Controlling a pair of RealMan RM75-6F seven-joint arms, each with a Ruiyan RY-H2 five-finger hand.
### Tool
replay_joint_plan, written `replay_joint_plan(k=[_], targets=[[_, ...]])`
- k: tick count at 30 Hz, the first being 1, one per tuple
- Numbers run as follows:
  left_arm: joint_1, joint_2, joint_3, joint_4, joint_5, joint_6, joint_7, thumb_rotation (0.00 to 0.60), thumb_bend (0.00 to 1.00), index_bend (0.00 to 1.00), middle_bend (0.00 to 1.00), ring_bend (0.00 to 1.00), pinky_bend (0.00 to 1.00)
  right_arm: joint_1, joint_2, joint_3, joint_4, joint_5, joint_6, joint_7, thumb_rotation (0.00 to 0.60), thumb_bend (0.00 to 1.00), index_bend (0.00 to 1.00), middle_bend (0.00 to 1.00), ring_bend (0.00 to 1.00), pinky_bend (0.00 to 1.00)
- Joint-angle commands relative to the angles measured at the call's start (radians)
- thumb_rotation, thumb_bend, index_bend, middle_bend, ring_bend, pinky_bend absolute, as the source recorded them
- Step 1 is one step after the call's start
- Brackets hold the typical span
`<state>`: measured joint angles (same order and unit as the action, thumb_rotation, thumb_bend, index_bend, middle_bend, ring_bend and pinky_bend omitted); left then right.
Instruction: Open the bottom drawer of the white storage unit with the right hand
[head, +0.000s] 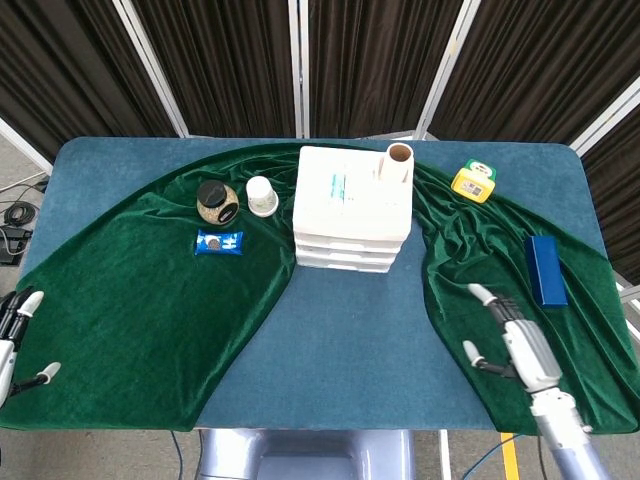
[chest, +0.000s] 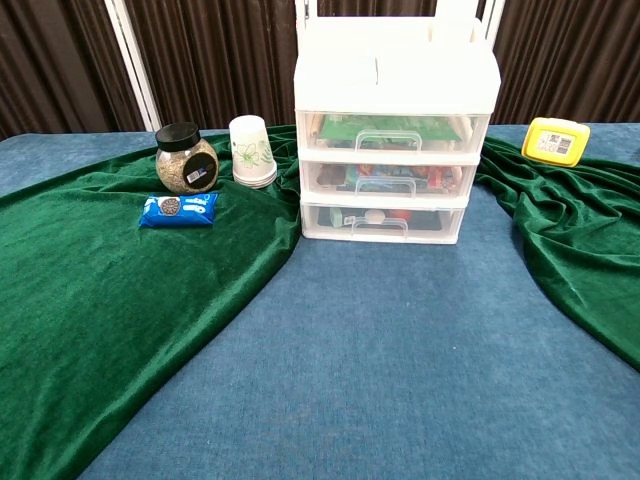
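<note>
The white storage unit (head: 352, 208) (chest: 395, 130) stands at the table's middle back with three drawers, all closed. Its bottom drawer (chest: 380, 222) has a clear front with a handle facing me. My right hand (head: 518, 342) hovers over the green cloth near the front right edge, fingers spread, holding nothing, well short of the unit. My left hand (head: 12, 335) sits at the far left front edge, fingers apart and empty. Neither hand shows in the chest view.
A cardboard tube (head: 399, 160) stands on the unit's top. Left of the unit are a paper cup (chest: 251, 151), a dark-lidded jar (chest: 186, 159) and a blue snack pack (chest: 178, 210). A yellow box (chest: 555, 139) and a blue box (head: 545, 268) lie right.
</note>
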<state>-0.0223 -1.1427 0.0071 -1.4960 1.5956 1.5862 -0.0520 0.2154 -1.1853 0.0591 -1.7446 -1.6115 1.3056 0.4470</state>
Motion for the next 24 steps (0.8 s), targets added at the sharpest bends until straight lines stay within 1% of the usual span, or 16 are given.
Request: replay_joint_plan(k=[1,2,6,9,13,16,20,24], targets=[[0.002,0.001,0.001,0.0,0.001,0.002,-0.004,0.6,0.12,0.0,0.0,0.0,0.0,0.101,-0.031,0.024,-0.089,0.08,-0.158,0.126,0.6,0.34,0.22,0.76,0.83,0.69],[0.002,0.002,0.001,0.0,0.001,0.002,-0.007,0.6,0.12,0.0,0.0,0.0,0.0,0.125,-0.045,0.033,-0.104,0.12,-0.209,0.157,0.6,0.35,0.22,0.79,0.86,0.72],[0.002,0.006,0.0,0.002,0.001,0.003,-0.025,0.6,0.12,0.0,0.0,0.0,0.0,0.204,-0.094,0.077,-0.12,0.271,-0.364,0.221,0.6,0.41,0.22,0.84,0.91,0.77],[0.0,0.008,0.0,0.005,0.003,0.001,-0.039,0.6,0.12,0.0,0.0,0.0,0.0,0.25,-0.139,0.108,-0.108,0.369,-0.44,0.231,0.6,0.44,0.22,0.86,0.92,0.78],[-0.004,0.012,-0.004,0.009,-0.007,-0.008,-0.062,0.6,0.12,0.0,0.0,0.0,0.0,0.295,-0.203,0.148,-0.085,0.471,-0.52,0.291,0.6,0.49,0.19,0.86,0.92,0.78],[-0.004,0.018,-0.009,0.015,-0.012,-0.006,-0.084,0.6,0.12,0.0,0.0,0.0,0.0,0.325,-0.254,0.167,-0.052,0.529,-0.561,0.301,0.6,0.51,0.18,0.86,0.92,0.78],[-0.003,0.023,-0.011,0.018,-0.015,-0.004,-0.1,0.6,0.12,0.0,0.0,0.0,0.0,0.347,-0.316,0.182,-0.02,0.588,-0.578,0.295,0.6,0.51,0.18,0.86,0.92,0.78],[-0.005,0.027,-0.011,0.019,-0.016,-0.007,-0.11,0.6,0.12,0.0,0.0,0.0,0.0,0.372,-0.388,0.208,0.038,0.657,-0.588,0.296,0.6,0.52,0.17,0.86,0.92,0.78]])
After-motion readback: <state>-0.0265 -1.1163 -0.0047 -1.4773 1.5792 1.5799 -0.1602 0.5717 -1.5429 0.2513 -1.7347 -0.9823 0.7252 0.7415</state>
